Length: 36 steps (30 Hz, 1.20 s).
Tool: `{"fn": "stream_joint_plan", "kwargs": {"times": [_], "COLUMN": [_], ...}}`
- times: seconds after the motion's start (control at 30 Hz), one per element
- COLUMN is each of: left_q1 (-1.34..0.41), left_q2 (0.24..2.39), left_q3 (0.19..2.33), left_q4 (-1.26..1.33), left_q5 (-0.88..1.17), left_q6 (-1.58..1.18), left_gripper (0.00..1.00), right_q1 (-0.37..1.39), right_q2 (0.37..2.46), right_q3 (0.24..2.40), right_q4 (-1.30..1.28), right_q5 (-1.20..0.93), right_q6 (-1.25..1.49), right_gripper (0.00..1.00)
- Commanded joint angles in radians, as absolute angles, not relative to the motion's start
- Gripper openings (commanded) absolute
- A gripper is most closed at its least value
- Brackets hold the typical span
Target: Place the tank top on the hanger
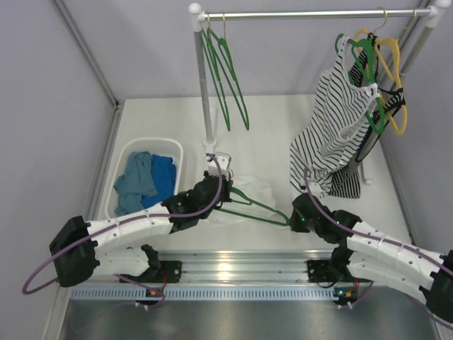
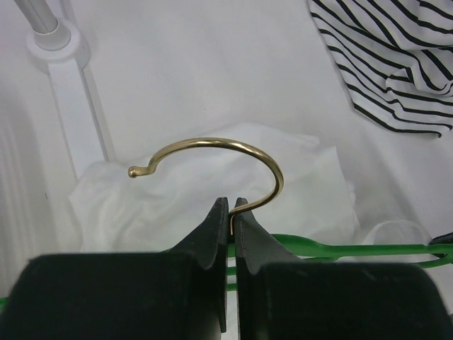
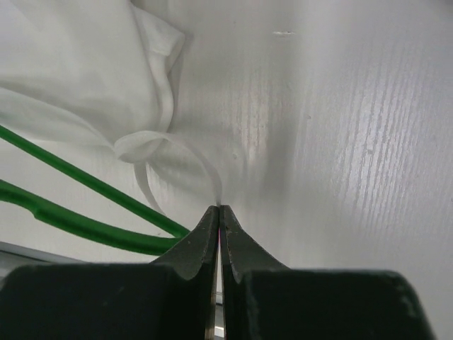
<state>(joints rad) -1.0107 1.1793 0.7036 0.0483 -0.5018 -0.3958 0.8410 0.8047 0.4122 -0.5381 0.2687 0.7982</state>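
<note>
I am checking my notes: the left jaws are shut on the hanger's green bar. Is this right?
No. The left jaws are shut on the hanger's metal hook, not its green bar; the left wrist view shows it.

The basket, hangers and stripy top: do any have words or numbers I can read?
None: no readable words, numbers or labels on the white basket, the green hanger, the striped top or the tank top.
</note>
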Motion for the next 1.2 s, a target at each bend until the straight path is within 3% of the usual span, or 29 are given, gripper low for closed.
{"fn": "stream_joint_plan", "kwargs": {"times": [0.0,0.67,1.17], "left_q1": [-1.009,-1.011,-1.031], "left_q2": [1.19,1.22,1.167], "left_q3": [0.73,0.721,0.807], "left_q4": [0.12,0.137,0.098], "left_q5": [-0.558,-0.554,-0.558], "left_q6": [-0.399,-0.403,-0.377], "left_gripper": [0.0,0.0,0.0], "right_q1": [0.833,0.834,0.877], "right_q2": [0.779,0.724,0.808], "right_q3": [0.416,0.548,0.733], "right_q4": [-0.554,-0.655,-0.652], "right_q5": [0.288,0.295,0.287], "right_q6": [0.815,0.785,0.71], "right_gripper": [0.0,0.0,0.0]}}
